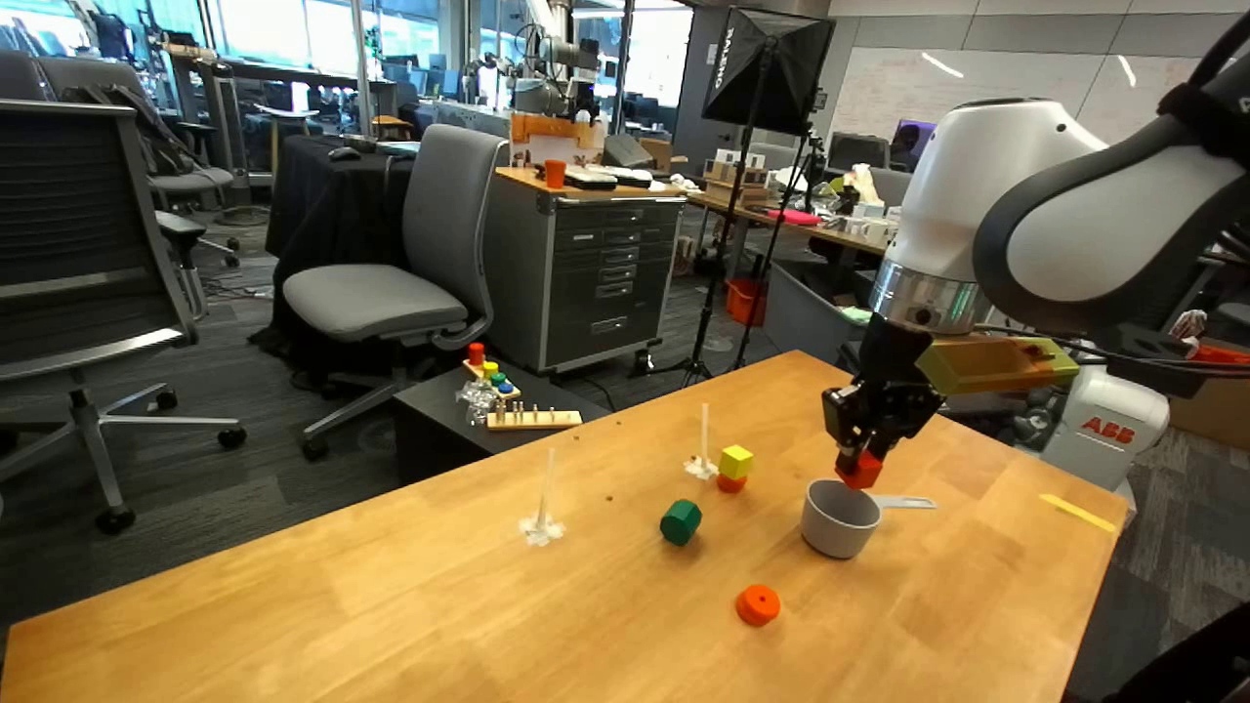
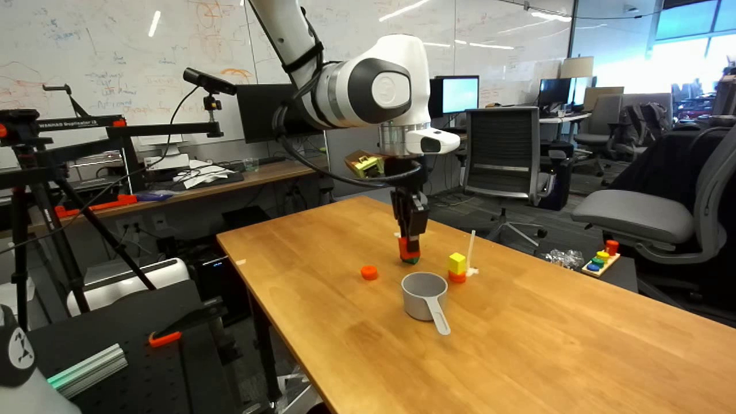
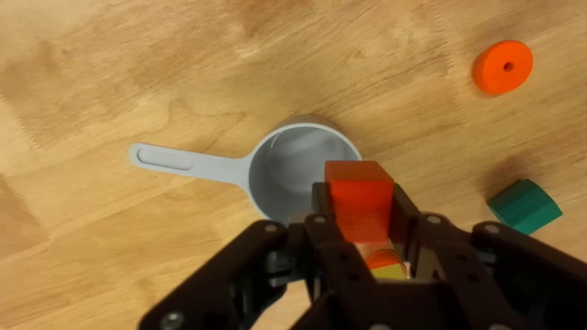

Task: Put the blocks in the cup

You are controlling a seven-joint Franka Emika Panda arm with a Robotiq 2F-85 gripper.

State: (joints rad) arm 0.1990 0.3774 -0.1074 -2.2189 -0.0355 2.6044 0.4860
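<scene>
The gripper [image 3: 361, 200] pinches the red block [image 1: 862, 473] — held up near the rim of the grey cup [image 1: 838, 528]. The green block [image 1: 681, 521] and an orange block [image 1: 758, 605] lie on the table [image 1: 391, 596] — the yellow block [image 1: 736, 461] sits on a second orange block [image 1: 731, 484].

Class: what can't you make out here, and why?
Cup, wrist view: rim partly behind red block and gripper.
Yellow block, wrist view: mostly covered by gripper.
Green block, in an exterior view: mostly behind red block.
Whiteboard writing, in an exterior view: mostly too faint.

Jaws hold a red block [image 1: 863, 473] near the cup [image 1: 836, 535].
</scene>
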